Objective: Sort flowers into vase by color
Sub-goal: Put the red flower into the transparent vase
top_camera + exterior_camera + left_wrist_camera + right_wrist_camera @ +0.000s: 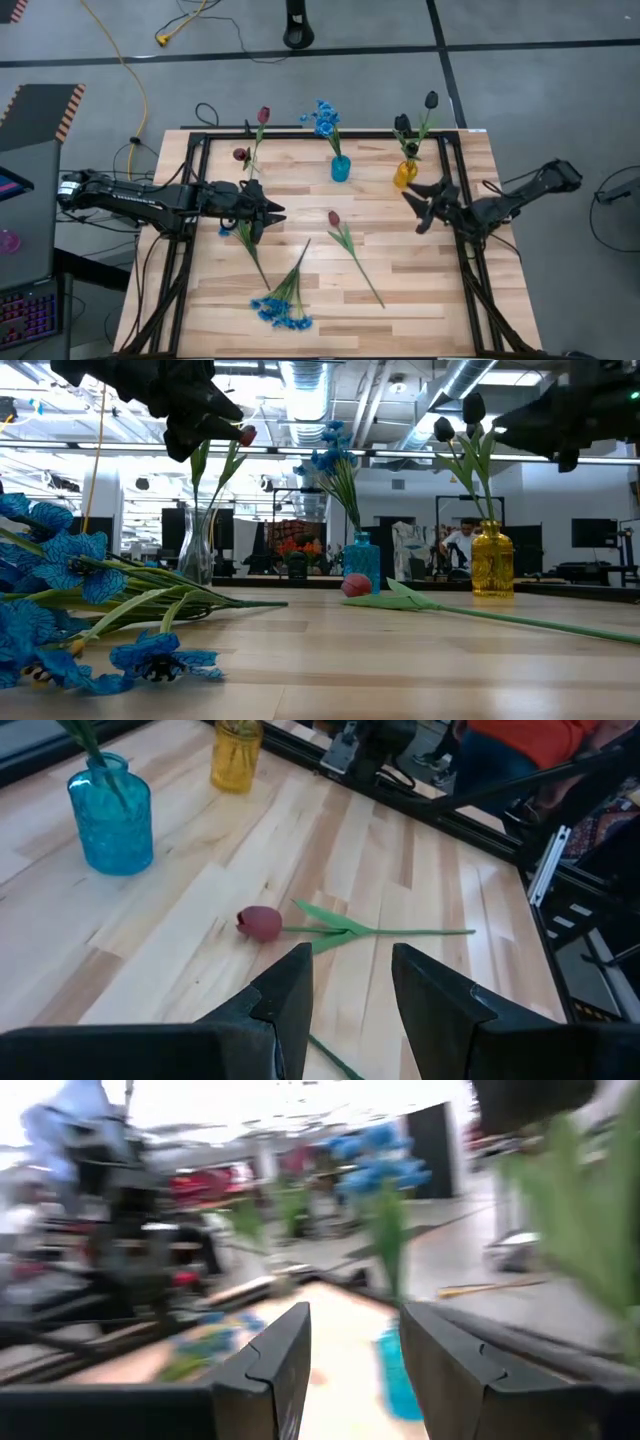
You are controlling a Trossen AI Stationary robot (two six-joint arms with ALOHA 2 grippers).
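Observation:
A dark red tulip [334, 218] [260, 923] lies on the table, its green stem [365, 270] running toward the near edge. A bunch of blue blossoms [280, 310] [60, 590] lies near the near edge. My left gripper [275, 213] [345, 1000] hovers open above the table, left of the tulip. My right gripper [413, 210] [350, 1370] is open and raised beside the yellow vase [405, 173], which holds near-black tulips [430, 100]. The blue vase [340, 168] holds blue flowers. A clear vase [197, 550] holds red tulips [263, 115].
Another green stem [248, 245] lies under my left gripper, toward the near edge. A dark metal frame [195, 135] borders the table. Bare wood [430, 290] lies open at the near right. People show in the room beyond the table.

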